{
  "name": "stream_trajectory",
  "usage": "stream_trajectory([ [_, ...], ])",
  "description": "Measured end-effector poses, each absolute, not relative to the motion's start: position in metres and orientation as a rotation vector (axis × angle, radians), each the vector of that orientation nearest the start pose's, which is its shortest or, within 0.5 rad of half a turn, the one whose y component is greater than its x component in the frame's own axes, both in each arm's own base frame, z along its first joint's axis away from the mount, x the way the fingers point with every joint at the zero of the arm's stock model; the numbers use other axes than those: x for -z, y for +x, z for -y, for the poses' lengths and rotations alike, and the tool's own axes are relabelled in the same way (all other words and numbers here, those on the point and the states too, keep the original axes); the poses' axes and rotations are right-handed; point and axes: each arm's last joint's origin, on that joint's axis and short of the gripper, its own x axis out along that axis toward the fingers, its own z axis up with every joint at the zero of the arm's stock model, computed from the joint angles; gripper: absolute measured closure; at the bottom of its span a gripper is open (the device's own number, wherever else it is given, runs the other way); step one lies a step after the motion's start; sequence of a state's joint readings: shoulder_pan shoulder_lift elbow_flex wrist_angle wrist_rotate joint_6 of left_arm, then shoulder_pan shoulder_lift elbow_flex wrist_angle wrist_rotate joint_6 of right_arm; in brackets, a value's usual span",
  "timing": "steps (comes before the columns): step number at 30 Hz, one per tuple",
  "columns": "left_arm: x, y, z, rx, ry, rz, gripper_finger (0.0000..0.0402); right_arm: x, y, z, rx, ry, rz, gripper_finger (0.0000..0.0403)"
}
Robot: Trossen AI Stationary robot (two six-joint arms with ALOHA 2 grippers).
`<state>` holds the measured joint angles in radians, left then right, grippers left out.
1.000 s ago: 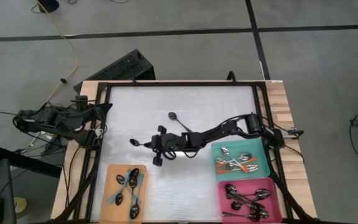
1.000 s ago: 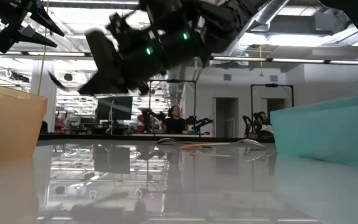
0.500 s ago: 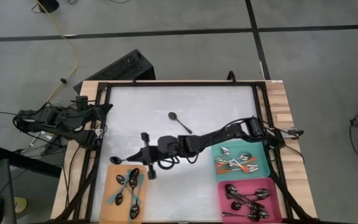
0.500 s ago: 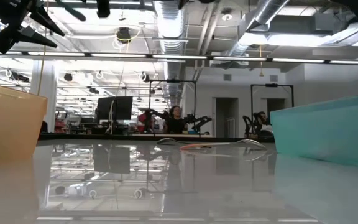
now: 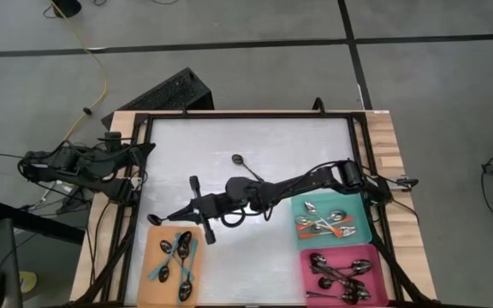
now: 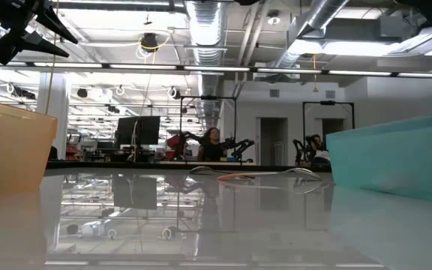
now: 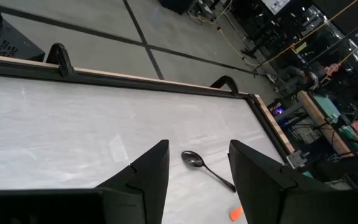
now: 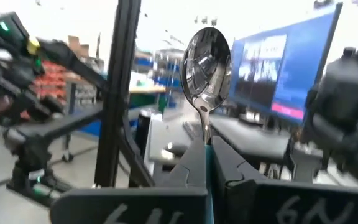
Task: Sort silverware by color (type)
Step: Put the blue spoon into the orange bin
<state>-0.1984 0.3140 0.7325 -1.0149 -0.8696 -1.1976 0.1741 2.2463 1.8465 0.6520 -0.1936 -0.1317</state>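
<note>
My right gripper reaches across the table toward its left side, shut on a spoon whose shiny bowl hangs just past the far edge of the orange tray. That tray holds several teal-handled spoons. One dark spoon lies flat on the white table top, also in the left wrist view. My left gripper waits open at the table's left edge, high above it. My right gripper pinches the spoon between its two fingers just below the bowl, at the neck. The handle runs back between the fingers, where a thin teal strip shows. The fingers lie about level, along the spoon. The bowl sticks out past them, lifted clear of the table.
A teal tray with orange-handled spoons and a pink tray with dark metal spoons stand at the near right. A black frame rims the table. In the low view, the orange tray's wall and the teal tray's wall flank bare table.
My right gripper has risen from the table's middle, out of the low view, and gone toward the left and near edges, up to the orange tray. It has tipped from slanting down to about level. The spoon stays in its fingers, clear of the table.
</note>
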Motion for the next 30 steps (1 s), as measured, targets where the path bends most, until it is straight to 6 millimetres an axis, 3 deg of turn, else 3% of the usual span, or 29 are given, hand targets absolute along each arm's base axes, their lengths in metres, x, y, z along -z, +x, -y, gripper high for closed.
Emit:
stream_trajectory([
  [6,-0.291,0.043,-0.014,-0.857,-0.816,-0.064,0.0251,-0.308,0.513,-0.096,-0.460,-0.112,0.435,0.0398],
  [15,-0.291,0.043,-0.014,-0.872,-0.807,-0.051,0.0251,-0.309,0.519,-0.099,-0.517,-0.064,0.485,0.0398],
  [24,-0.291,0.043,-0.014,-0.854,-0.837,-0.060,0.0251,-0.279,0.563,-0.120,-0.656,-0.010,0.375,0.0398],
  [30,-0.290,0.044,-0.013,-0.829,-0.849,-0.086,0.0251,-0.231,0.583,-0.121,-0.692,-0.007,0.244,0.0397],
])
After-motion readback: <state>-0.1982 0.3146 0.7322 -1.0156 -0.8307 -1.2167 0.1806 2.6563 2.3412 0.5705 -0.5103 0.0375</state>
